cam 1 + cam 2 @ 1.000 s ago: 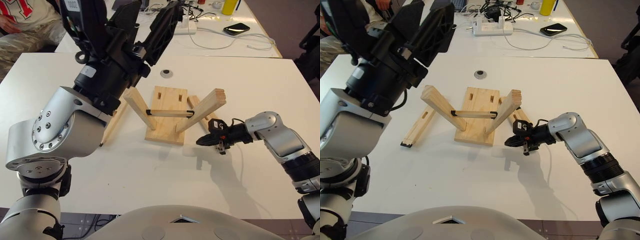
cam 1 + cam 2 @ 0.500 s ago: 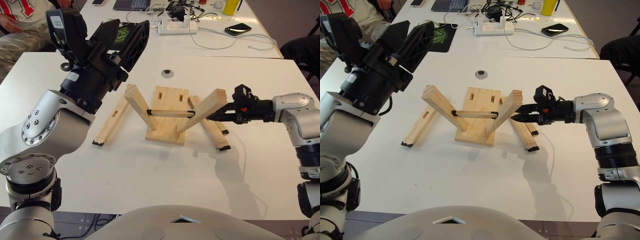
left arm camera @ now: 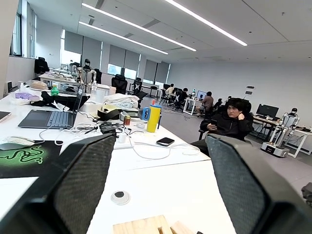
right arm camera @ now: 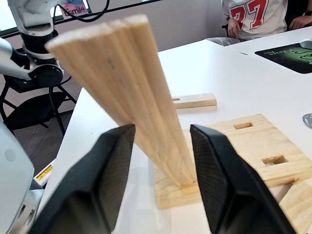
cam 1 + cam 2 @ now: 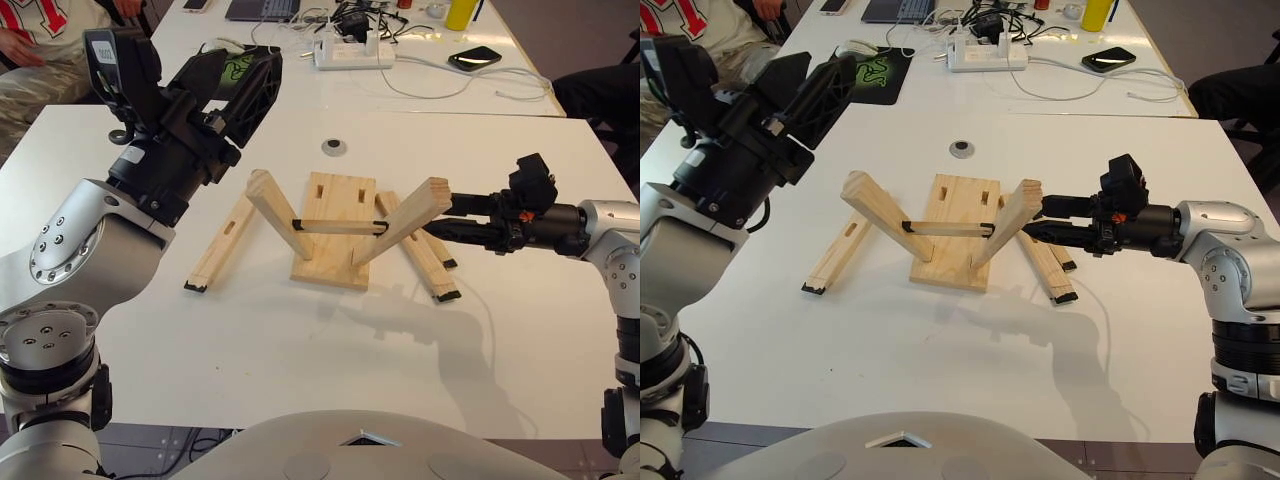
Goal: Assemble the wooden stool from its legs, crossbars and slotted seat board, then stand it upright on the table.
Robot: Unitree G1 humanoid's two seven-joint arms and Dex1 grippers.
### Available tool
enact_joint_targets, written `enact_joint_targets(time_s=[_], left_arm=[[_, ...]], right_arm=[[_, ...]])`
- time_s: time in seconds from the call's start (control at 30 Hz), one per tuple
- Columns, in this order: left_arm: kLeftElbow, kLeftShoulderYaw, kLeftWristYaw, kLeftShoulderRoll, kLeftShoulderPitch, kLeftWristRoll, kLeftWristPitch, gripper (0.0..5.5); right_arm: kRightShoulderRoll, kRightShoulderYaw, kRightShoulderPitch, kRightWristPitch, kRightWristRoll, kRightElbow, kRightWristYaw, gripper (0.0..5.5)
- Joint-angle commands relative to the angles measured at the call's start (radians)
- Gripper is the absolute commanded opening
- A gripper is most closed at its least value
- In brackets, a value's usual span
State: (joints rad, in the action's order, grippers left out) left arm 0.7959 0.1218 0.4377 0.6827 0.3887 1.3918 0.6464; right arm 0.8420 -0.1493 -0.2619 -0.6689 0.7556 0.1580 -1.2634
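Note:
The slotted seat board (image 5: 336, 262) lies flat mid-table. Two legs slant up out of it: the left leg (image 5: 277, 213) and the right leg (image 5: 407, 219), joined by a crossbar (image 5: 338, 227). A loose leg (image 5: 222, 243) lies left of the board, and another loose leg and a loose crossbar lie to its right. My right gripper (image 5: 449, 214) is open, level with the right leg's top end, its fingertips just beside it. In the right wrist view that leg (image 4: 131, 92) rises between the fingers (image 4: 117, 161). My left gripper (image 5: 238, 84) is open, raised above the table's left side.
A round grommet (image 5: 333, 147) sits behind the board. The far table holds a power strip (image 5: 352, 52), cables, a phone (image 5: 473, 57) and a mouse pad (image 5: 868, 76). Bare tabletop (image 5: 300, 350) lies in front of the board.
My right gripper rose from low near the right loose leg to the slanted right leg's top, and its fingers spread. My left arm drew back toward the left.

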Motion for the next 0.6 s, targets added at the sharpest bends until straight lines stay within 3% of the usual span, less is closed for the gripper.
enact_joint_targets(time_s=[0.03,0.37,0.6], left_arm=[[-0.009,0.006,-0.012,0.012,-0.005,-0.005,0.013,3.45],[-0.021,0.003,-0.021,0.008,-0.001,-0.012,0.022,3.45],[-0.044,0.008,-0.062,0.037,-0.06,-0.036,0.058,3.45]], right_arm=[[0.003,-0.023,0.007,-0.02,0.031,0.03,0.005,2.08],[0.019,-0.02,0.015,-0.02,0.038,0.03,-0.032,3.32],[-0.023,-0.044,-0.01,-0.057,0.103,0.065,0.022,3.32]])
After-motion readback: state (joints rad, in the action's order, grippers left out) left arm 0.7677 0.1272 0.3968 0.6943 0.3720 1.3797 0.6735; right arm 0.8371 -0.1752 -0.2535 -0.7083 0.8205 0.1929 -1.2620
